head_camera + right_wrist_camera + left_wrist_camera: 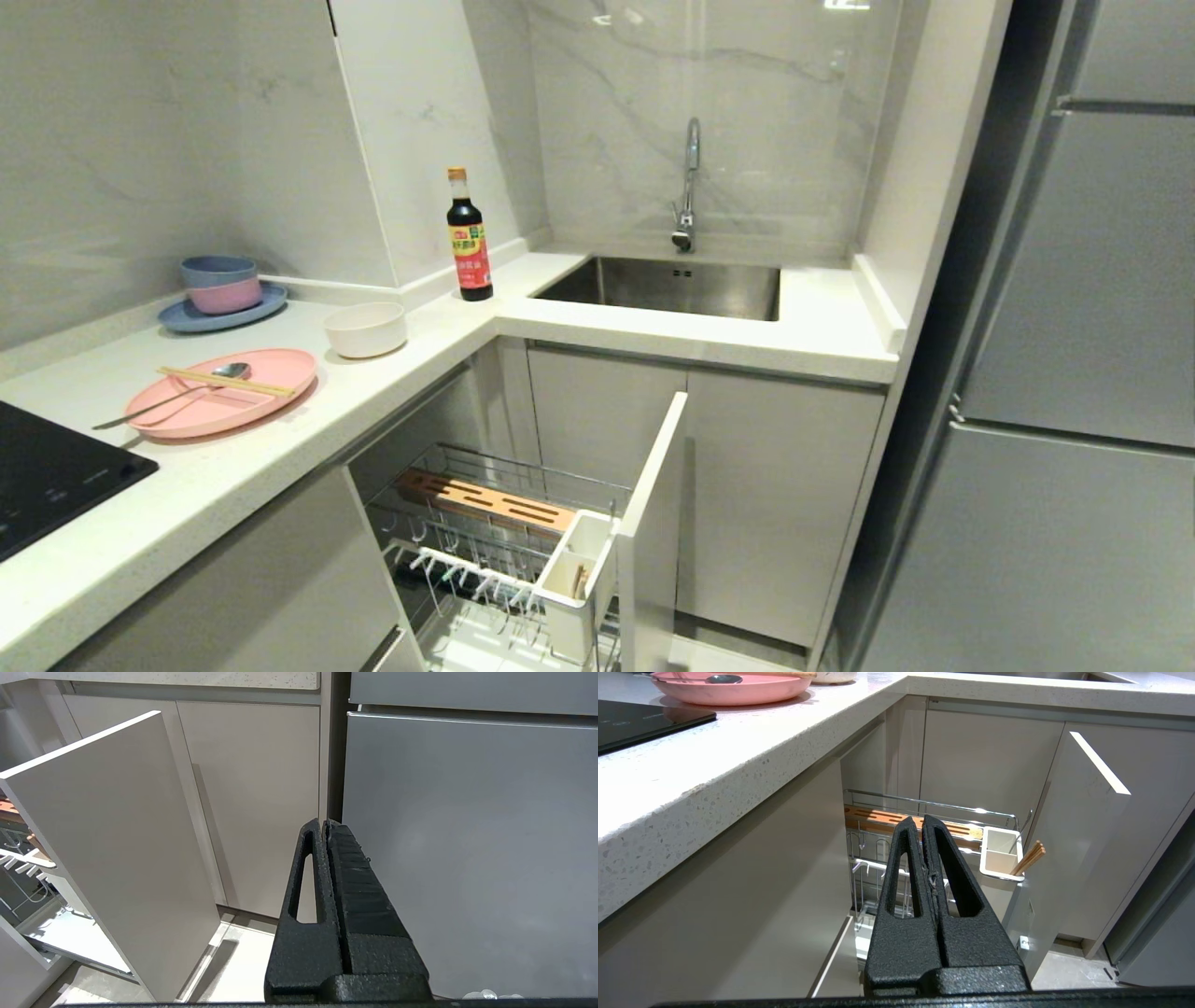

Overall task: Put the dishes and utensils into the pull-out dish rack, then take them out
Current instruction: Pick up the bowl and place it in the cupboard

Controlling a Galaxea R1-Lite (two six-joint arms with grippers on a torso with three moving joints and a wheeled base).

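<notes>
The salmon-pink divided plate (245,408) lies on the left counter. The wooden chopsticks (224,381) and silver spoon (168,397) rest across it, and the cream bowl (365,329) sits just behind it. Under the counter the pull-out dish rack (532,469) stands drawn out, showing its slotted wooden board (485,501) and white caddy (576,579). Neither arm is in the head view. My left gripper (916,820) hangs low in front of the rack (934,805), shut and empty. My right gripper (323,822), also shut and empty, faces the cupboard and fridge fronts.
Stacked blue and pink bowls on a blue plate (222,297) sit at the back left. A soy sauce bottle (469,238) stands by the steel sink (672,285). A black cooktop (47,476) lies at the near left. Brown sticks (1029,857) lean in the caddy. The rack's front panel (653,523) juts out.
</notes>
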